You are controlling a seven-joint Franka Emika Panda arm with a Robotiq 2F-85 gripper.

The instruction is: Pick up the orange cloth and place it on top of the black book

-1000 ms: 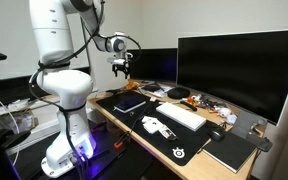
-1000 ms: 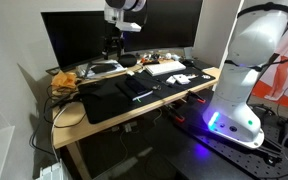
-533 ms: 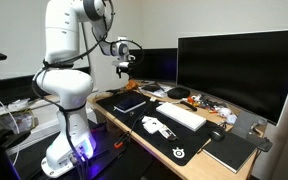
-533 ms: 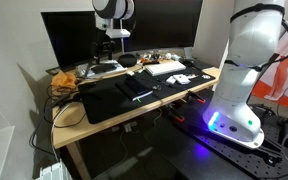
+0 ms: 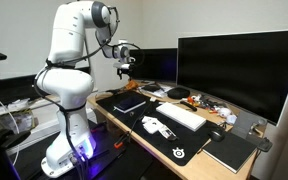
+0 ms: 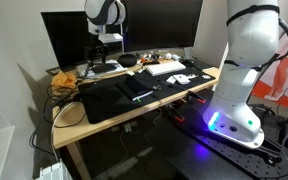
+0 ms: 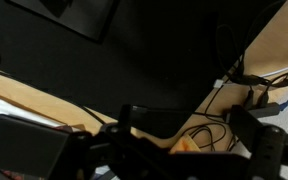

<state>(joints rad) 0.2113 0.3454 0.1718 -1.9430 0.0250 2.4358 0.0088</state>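
Note:
The orange cloth (image 6: 62,79) lies crumpled at the desk's end by the small monitor, among cables. In the wrist view it (image 7: 187,146) shows as a small orange patch on the beige desk, between the fingers and far below them. The black book (image 5: 129,101) lies flat on the dark desk mat; in the wrist view it (image 7: 29,148) is at the upper left. My gripper (image 5: 125,68) (image 6: 106,47) (image 7: 189,128) hangs high over that end of the desk. Its fingers are spread apart and hold nothing.
A large monitor (image 5: 239,70) and a small one (image 6: 74,38) stand along the back. A white keyboard (image 5: 181,115), a white controller (image 5: 156,127) and a black pad (image 5: 231,150) lie on the desk. Cables and small clutter (image 5: 189,97) sit near the monitors.
The arm has swung toward the small-monitor end of the desk, carrying the gripper over the cloth's area. The gripper stays open and nothing on the desk has moved.

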